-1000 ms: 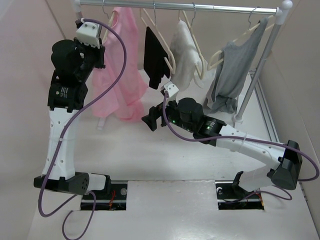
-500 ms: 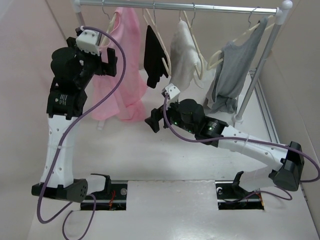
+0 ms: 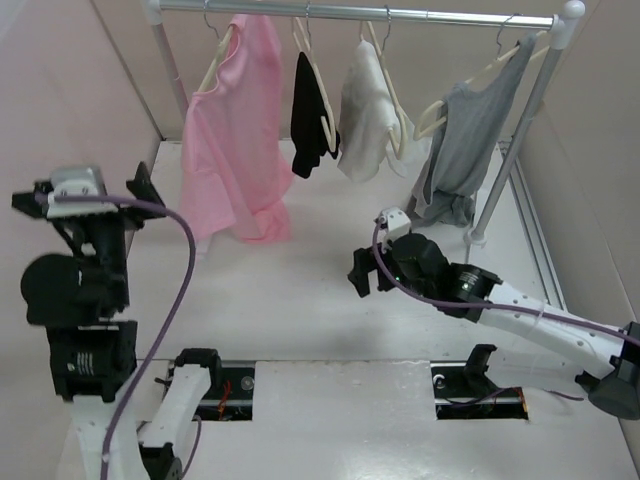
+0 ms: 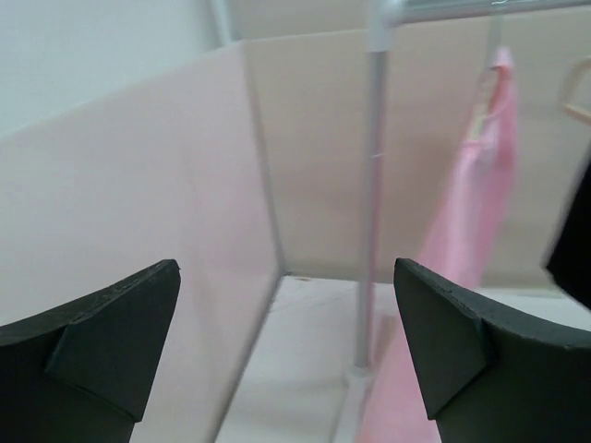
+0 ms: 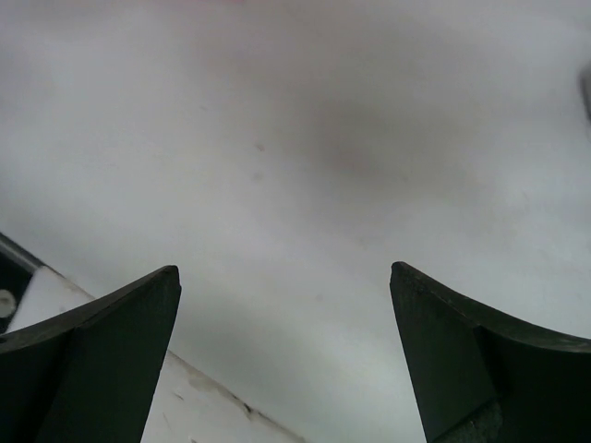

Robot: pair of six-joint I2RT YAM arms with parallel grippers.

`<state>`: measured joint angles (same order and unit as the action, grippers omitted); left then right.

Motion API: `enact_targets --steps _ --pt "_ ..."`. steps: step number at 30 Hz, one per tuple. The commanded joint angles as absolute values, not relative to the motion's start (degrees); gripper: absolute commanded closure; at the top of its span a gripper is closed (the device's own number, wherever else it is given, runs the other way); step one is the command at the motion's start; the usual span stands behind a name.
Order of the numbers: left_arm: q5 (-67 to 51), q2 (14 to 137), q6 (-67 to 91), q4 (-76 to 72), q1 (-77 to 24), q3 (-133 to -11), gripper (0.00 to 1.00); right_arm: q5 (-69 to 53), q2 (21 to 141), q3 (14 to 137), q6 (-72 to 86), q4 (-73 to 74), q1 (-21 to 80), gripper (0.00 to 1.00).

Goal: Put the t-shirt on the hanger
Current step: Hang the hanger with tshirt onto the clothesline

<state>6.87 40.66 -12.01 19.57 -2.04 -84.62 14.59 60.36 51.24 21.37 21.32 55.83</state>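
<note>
The pink t-shirt [image 3: 236, 135] hangs from the cream hanger [image 3: 213, 68] at the left end of the rail, draped down to the table. In the left wrist view the t-shirt [image 4: 466, 240] shows to the right of the rack post. My left gripper [image 3: 88, 196] is open and empty near the left wall, well apart from the shirt; its jaws [image 4: 286, 268] stand wide. Right of centre and low over the bare table, my right gripper [image 3: 361, 272] is also open and holds nothing [image 5: 286, 272].
Along the rail [image 3: 400, 13] hang a black garment [image 3: 312, 115], a white garment [image 3: 365, 112] and a grey top [image 3: 460, 150] on like hangers. Rack posts [image 3: 166, 62] [image 3: 512, 150] stand at both ends. Pink walls close in the left and right sides.
My left gripper opened, let go at the shirt's hanger and drew back to the near left. The right arm withdrew toward the near right, still open.
</note>
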Motion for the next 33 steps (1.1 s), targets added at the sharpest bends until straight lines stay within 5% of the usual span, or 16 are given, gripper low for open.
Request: enact_targets --steps 1,8,15,33 --pt "18.70 35.96 -14.58 16.70 0.61 -71.78 0.00 21.51 54.16 47.74 30.39 32.41 54.59 0.00" --pt "24.26 27.43 -15.05 20.65 4.30 -48.03 0.00 27.68 36.41 40.61 39.90 44.80 51.25 0.00" --pt "21.61 22.59 -10.46 26.10 7.82 -38.69 0.00 28.21 25.41 40.61 41.04 50.79 51.24 0.00" --pt "22.32 20.21 -9.58 26.63 8.88 -37.44 0.00 28.21 25.49 41.13 41.04 53.35 51.24 0.00"
